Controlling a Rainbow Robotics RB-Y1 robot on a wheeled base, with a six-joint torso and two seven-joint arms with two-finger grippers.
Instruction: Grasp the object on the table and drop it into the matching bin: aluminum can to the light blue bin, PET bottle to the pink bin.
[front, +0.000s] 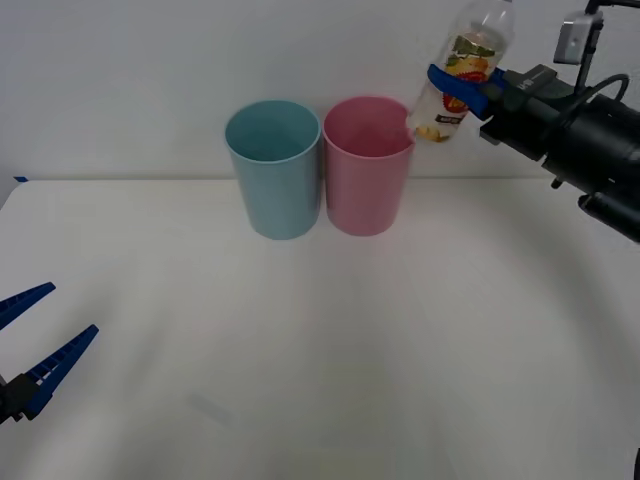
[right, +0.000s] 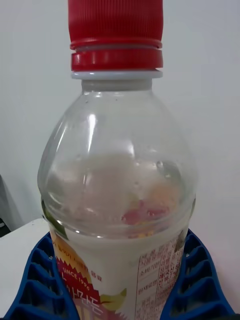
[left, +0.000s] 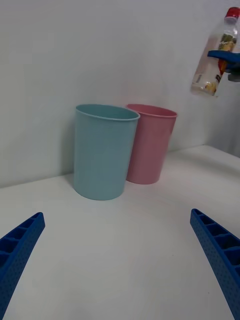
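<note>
PET bottle (front: 462, 70), apparently empty so judged light, thin-walled and slick, is pinched at its labelled waist by the right gripper (front: 462, 88), aloft just right of the pink bin (front: 367, 165); left gripper (front: 35, 345) spread, idle near-left.

Plain white wall (front: 120, 60) rose across the background, unmarked, a small blue scrap (front: 20, 179) lay at the wall's foot on the far left, a dark shape (right: 3, 210) stood low against the wall, too little seen to identify.
</note>
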